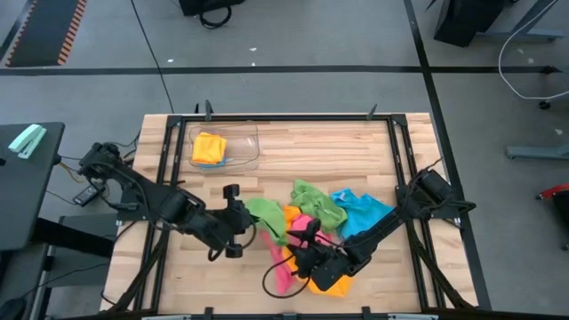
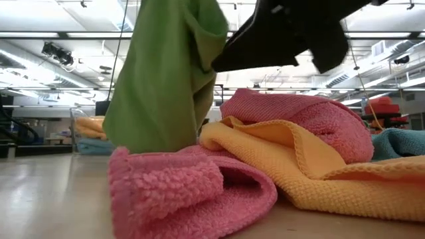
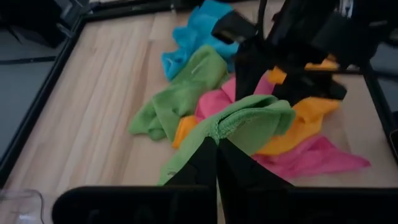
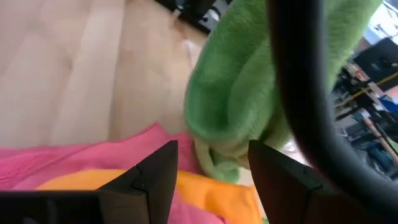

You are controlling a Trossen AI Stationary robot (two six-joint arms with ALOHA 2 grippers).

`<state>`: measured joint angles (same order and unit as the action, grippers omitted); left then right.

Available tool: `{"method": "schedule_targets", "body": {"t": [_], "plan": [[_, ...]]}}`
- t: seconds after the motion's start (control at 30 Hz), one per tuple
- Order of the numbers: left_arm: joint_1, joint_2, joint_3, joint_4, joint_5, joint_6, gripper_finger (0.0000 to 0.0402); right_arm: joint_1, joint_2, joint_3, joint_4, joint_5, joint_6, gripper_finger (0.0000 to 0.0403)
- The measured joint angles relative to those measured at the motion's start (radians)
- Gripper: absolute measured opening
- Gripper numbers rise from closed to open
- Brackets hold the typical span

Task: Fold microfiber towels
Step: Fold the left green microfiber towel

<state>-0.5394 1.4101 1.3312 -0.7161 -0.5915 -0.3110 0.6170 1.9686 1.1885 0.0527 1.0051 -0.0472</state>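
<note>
High view: the left gripper [image 1: 242, 219], at lower centre of the frame, is clamped on a lifted green towel [image 1: 267, 216]. The right gripper [image 1: 307, 250], just right of it, stands with fingers apart and nothing between them, above the pink towel [image 1: 283, 273] and orange towel [image 1: 333, 283]. A blue towel [image 1: 364, 212] lies right of centre; another orange towel [image 1: 209, 147] sits in the bin [image 1: 244, 153] at upper left.
</note>
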Motion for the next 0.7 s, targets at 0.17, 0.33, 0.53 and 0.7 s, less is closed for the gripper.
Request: {"method": "schedule_targets", "body": {"t": [0.17, 0.33, 0.53, 0.7], "plan": [[0.002, 0.0, 0.0, 0.028, -0.032, 0.02, 0.0006, -0.007, -0.001, 0.0, 0.055, 0.008, -0.037, 0.0204], [0.017, 0.0, 0.0, 0.027, -0.037, 0.021, 0.0006, -0.005, -0.001, 0.0, 0.096, 0.026, -0.046, 0.0204], [0.032, 0.0, 0.0, 0.032, -0.043, 0.03, 0.001, -0.005, -0.001, 0.0, 0.144, 0.034, -0.054, 0.0197], [0.039, 0.001, 0.0, 0.032, -0.048, 0.034, 0.0006, -0.005, -0.005, 0.0, 0.165, 0.046, -0.06, 0.0167]]}}
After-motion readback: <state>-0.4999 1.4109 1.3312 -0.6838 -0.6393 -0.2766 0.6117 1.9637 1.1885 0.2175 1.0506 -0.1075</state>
